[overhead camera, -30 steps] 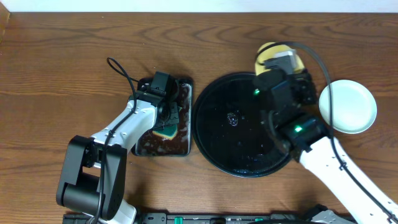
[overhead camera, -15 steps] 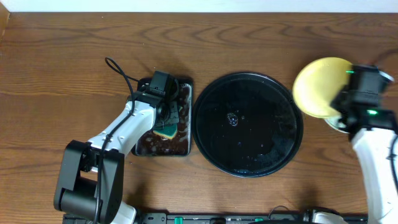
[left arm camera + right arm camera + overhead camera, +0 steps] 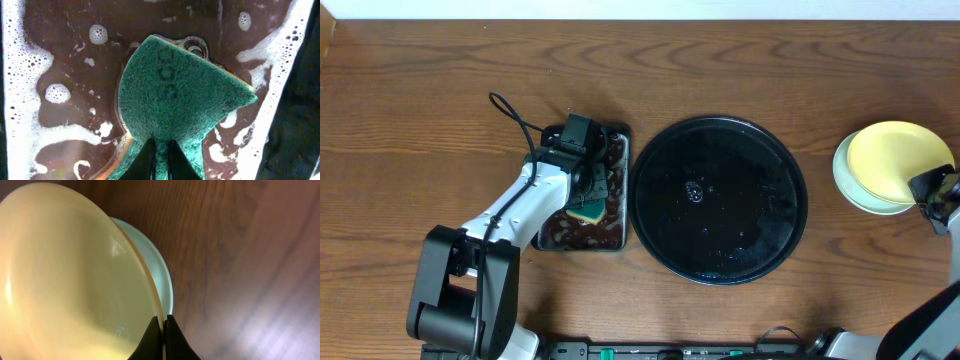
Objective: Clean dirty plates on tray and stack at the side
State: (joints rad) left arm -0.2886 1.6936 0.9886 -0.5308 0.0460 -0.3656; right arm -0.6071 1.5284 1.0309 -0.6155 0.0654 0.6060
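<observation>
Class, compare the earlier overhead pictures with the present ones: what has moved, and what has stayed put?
The right gripper, shut on the yellow plate at its rim, carried it rightwards from the round black tray to above the pale blue-white plate; it has not let go. The left gripper stayed shut on the green sponge in the soapy rectangular tray.

overhead camera looks straight down, far enough to take in most of the table [image 3: 410,90]. left wrist view is pressed in close, facing down on the sponge [image 3: 175,95] in the soapy rectangular tray [image 3: 60,55], seen mid-left from above. right wrist view hugs the yellow plate [image 3: 65,280], at overhead's far right edge.
</observation>
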